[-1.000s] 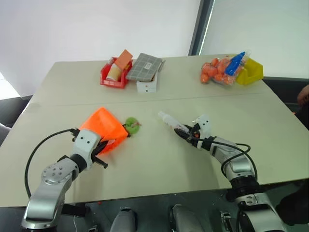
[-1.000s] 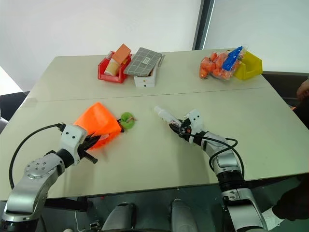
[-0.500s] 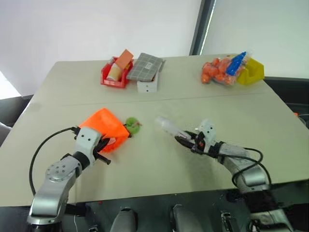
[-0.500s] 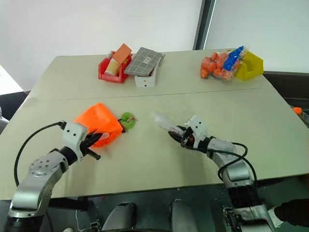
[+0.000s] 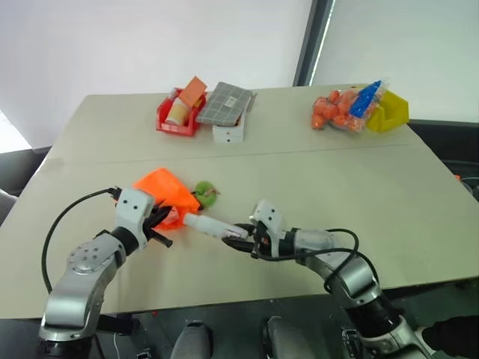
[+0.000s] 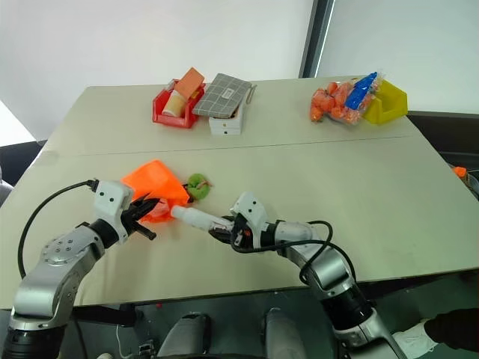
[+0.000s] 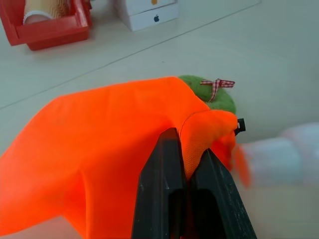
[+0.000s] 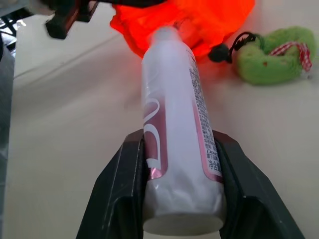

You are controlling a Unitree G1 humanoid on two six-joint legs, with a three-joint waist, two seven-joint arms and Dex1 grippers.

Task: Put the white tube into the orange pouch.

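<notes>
The orange pouch [image 5: 162,190] lies on the table's near left, its mouth facing right. My left gripper [image 7: 185,149] is shut on the fabric at the edge of that mouth, holding it lifted. The pouch's black cord ends in a green tag [image 5: 206,192] just behind the mouth. My right gripper [image 5: 238,238] is shut on the base of the white tube [image 5: 209,224]. The tube lies nearly level and points left. Its capped end [image 8: 164,35] sits right at the pouch's opening [image 8: 199,20]. I cannot tell whether the cap is inside.
At the far side stand a red bin [image 5: 178,120], a white box [image 5: 227,133] with a grey checked case [image 5: 228,103] on it, a bag of orange balls [image 5: 333,112] with a blue patch on it, and a yellow bin [image 5: 391,112].
My right gripper has carried the white tube left and towards me, from the table's middle to the pouch's mouth. The left gripper has kept its hold on the pouch, almost still.
</notes>
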